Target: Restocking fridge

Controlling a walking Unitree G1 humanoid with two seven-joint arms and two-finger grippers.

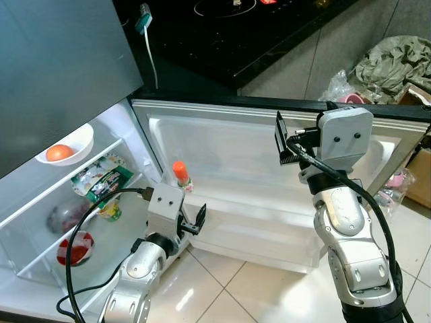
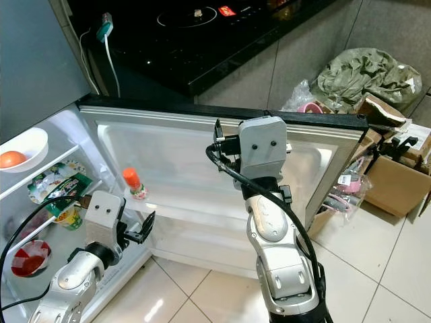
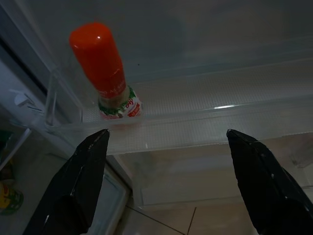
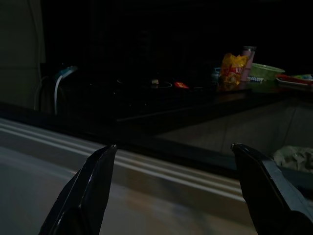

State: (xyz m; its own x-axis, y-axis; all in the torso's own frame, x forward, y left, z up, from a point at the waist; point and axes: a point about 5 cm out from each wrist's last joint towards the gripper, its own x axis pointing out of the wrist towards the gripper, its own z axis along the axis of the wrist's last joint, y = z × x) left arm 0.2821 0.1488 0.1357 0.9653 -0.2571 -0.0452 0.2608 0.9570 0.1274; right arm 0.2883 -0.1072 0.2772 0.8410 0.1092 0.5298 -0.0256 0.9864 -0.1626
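Observation:
A small bottle with an orange cap (image 1: pixel 180 173) (image 3: pixel 105 73) stands upright in the upper shelf (image 3: pixel 205 115) of the open fridge door (image 1: pixel 249 155), at its hinge end. My left gripper (image 1: pixel 199 219) (image 3: pixel 166 139) hangs open just in front of that shelf, a little below and to the right of the bottle, holding nothing. My right gripper (image 1: pixel 281 141) (image 4: pixel 173 149) is raised near the door's top edge (image 4: pixel 146 166), open and empty, pointing over it toward the dark counter.
Inside the fridge sit a white bowl with an orange fruit (image 1: pixel 60 152), green snack packets (image 1: pixel 102 180), a wrapped item (image 1: pixel 64 217) and a red-lidded tub (image 1: pixel 75 247). A black cooktop counter (image 1: pixel 229 33) lies behind the door. Boxes and bags (image 2: pixel 377 161) crowd the floor on the right.

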